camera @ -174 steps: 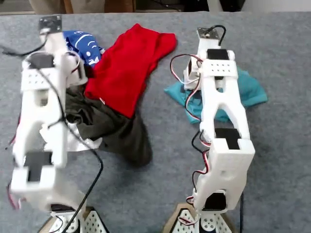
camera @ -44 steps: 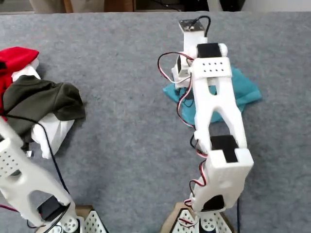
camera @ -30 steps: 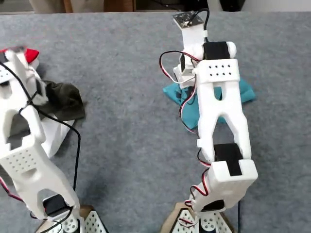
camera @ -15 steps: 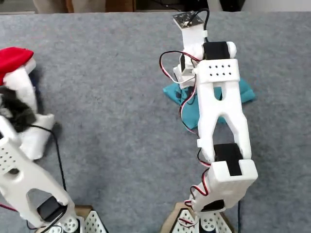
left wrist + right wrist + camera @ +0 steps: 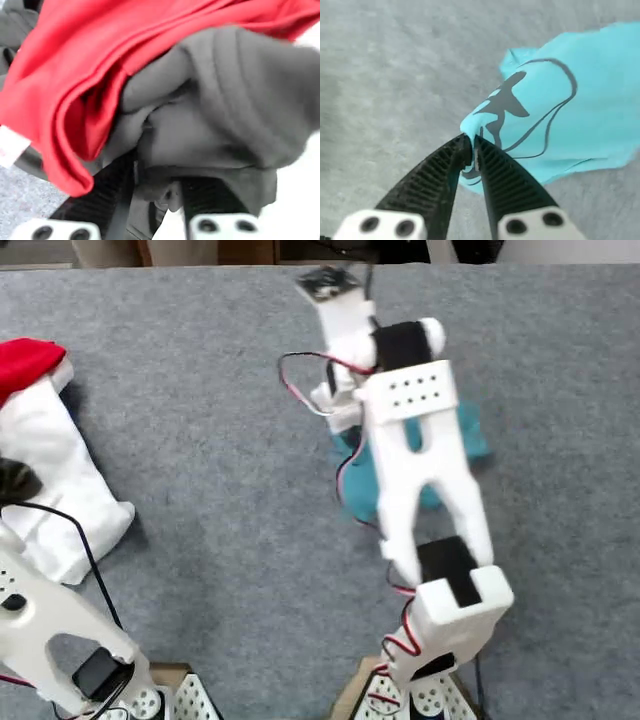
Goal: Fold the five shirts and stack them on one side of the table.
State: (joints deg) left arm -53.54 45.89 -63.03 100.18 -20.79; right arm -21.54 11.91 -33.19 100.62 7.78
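- Table (image 5: 220, 440): grey, felt-like surface seen from above; both arm bases stand at its 6 o'clock edge.
- Left arm (image 5: 50, 610): white, rising from the 7 o'clock corner toward the 9 o'clock edge of the table.
- Left gripper (image 5: 155, 176): clenched on a bunched fold of the dark grey shirt (image 5: 225, 115), whose cloth fills the gap between its black fingers (image 5: 100, 200).
- Red shirt (image 5: 25, 358): crumpled at the 10 o'clock edge of the table, touching the 12 o'clock end of the white shirt (image 5: 55, 485). In the left wrist view it drapes over the dark grey shirt, pressed against it.
- White shirt: a long rumpled mass at the 9 o'clock edge, with a small patch of the dark grey shirt showing on its outer side, next to the left arm.
- Right arm (image 5: 415, 455): stretched from the 6 o'clock edge toward 12 o'clock, above the teal shirt (image 5: 465, 435).
- Right gripper (image 5: 471, 142): pinched tight on a raised edge of the teal shirt, beside its dark printed figure.
- Teal shirt: lifted by the right gripper at about 2 o'clock from centre, well apart from the pile at 9 o'clock and partly hidden under the right arm.
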